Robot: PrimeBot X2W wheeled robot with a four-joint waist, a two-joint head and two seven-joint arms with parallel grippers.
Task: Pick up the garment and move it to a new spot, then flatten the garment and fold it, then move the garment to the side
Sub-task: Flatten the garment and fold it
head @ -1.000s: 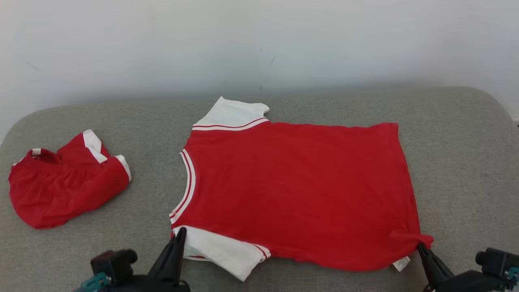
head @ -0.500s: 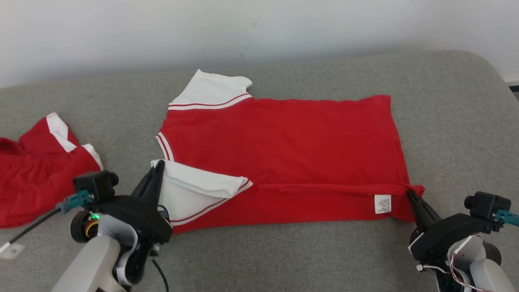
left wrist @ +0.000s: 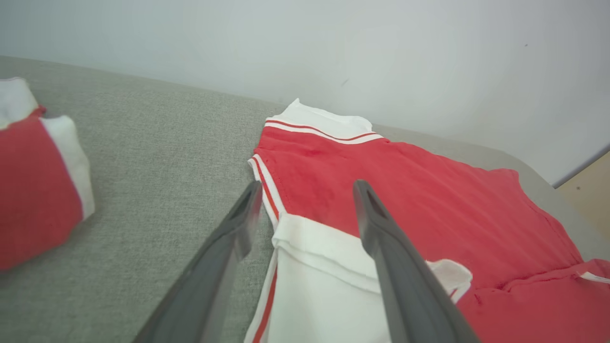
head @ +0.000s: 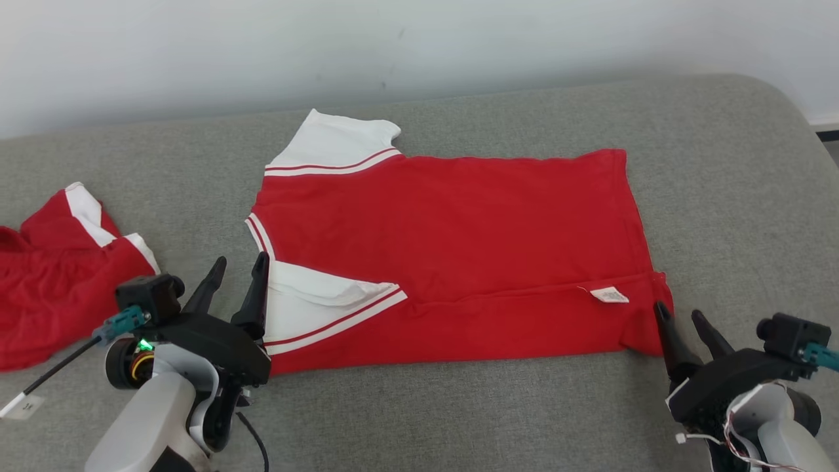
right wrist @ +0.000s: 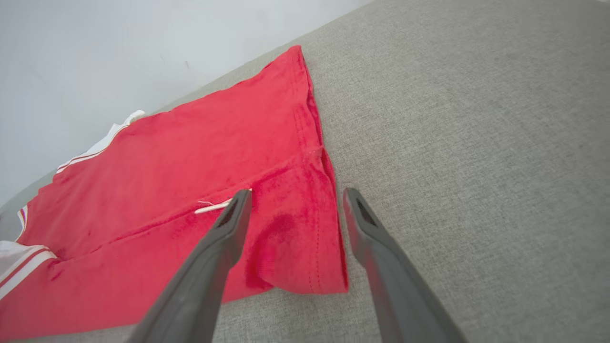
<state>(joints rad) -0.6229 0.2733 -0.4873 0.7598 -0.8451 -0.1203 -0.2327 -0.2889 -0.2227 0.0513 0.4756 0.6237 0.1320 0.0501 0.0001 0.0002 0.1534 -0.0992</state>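
Second red garment (head: pixel 59 288): cut off by head view's left edge; blurred and cropped in left wrist view. Care label (head: pixel 608 295) on shirt (head: pixel 459 229): print too small to read. Small white tag (head: pixel 16 408) at lower left: writing illegible. Shirt's hem end cropped by left wrist view's right edge, collar end cropped in right wrist view. Folded-over near strip hides layer beneath.

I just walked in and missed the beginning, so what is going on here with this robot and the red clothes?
A two-armed robot is folding a red T-shirt with white sleeves, spread on a grey fabric cushion. The shirt's near long edge already lies folded over its body. The left jaws stand open at the folded white sleeve, the right jaws open by the near hem corner; neither holds anything. A second red and white garment lies bunched at the robot's left.
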